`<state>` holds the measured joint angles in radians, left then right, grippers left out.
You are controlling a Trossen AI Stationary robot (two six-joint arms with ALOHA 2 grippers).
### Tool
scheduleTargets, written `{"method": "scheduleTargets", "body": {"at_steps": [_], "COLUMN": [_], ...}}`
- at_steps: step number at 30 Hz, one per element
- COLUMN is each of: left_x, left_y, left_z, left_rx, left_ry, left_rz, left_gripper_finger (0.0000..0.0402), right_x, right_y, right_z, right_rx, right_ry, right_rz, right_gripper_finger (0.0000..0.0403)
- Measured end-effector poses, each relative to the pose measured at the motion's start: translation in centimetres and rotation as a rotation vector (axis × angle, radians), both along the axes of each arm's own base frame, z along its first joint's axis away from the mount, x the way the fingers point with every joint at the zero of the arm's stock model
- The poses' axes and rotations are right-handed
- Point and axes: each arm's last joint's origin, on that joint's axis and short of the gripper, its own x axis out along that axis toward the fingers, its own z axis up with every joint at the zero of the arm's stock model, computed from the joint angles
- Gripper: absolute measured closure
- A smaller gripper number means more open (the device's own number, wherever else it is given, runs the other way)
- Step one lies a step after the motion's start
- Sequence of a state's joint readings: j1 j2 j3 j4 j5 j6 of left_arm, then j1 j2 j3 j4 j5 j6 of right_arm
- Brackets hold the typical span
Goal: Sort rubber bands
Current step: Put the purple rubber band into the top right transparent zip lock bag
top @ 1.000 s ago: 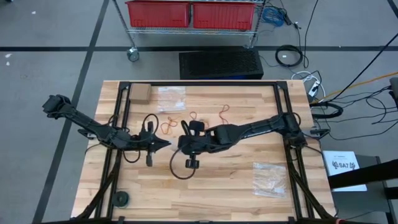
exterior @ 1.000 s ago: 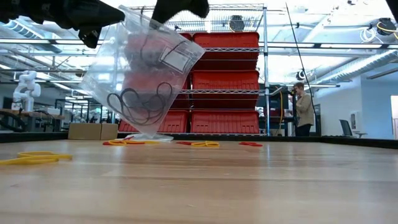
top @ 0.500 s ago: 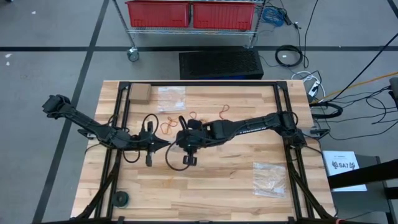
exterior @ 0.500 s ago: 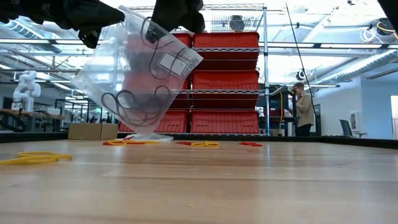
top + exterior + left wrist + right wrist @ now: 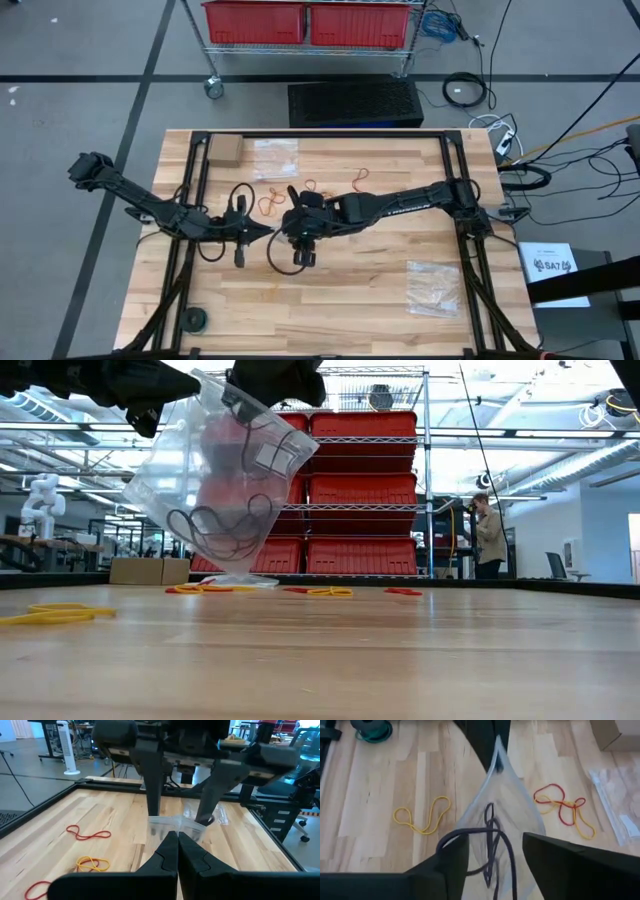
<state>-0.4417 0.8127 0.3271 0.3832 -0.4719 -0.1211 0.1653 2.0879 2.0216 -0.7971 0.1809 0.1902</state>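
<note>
The left gripper [image 5: 268,232] pinches a clear bag [image 5: 215,480] of dark rubber bands [image 5: 222,527] above the table [image 5: 380,300]; the right gripper [image 5: 492,851], fingers spread, hovers over its mouth. Loose bands [image 5: 268,204] at 12 o'clock — light, floppy, best pinched along one strand.
</note>
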Motion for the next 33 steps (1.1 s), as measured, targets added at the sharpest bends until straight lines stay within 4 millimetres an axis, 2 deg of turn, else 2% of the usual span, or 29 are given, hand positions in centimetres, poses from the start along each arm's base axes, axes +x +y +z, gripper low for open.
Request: {"method": "scheduleTargets", "body": {"at_steps": [5, 15, 22, 28, 33], "left_x": [0.0, 0.0, 0.0, 0.0, 0.0], "left_y": [0.0, 0.0, 0.0, 0.0, 0.0], "left_z": [0.0, 0.0, 0.0, 0.0, 0.0], "left_rx": [0.002, 0.0, -0.001, -0.002, -0.002], "left_ry": [0.002, 0.003, 0.002, 0.003, 0.003], "left_rz": [-0.001, 0.0, 0.0, 0.0, 0.0], "left_gripper_finger": [0.0401, 0.0401, 0.0401, 0.0401, 0.0401], "right_x": [0.0, -0.2, -0.3, -0.4, -0.4], "right_y": [-0.2, -2.6, -3.4, -4.0, -4.0], "right_z": [0.3, 0.0, -0.1, -0.2, -0.2], "right_rx": [0.012, 0.054, 0.188, 0.165, 0.102], "right_ry": [-0.014, 0.03, 0.059, 0.06, 0.06], "right_rz": [-0.017, -0.125, -0.196, -0.259, -0.231], "right_gripper_finger": [0.0209, 0.0226, 0.0215, 0.0211, 0.0211]}}
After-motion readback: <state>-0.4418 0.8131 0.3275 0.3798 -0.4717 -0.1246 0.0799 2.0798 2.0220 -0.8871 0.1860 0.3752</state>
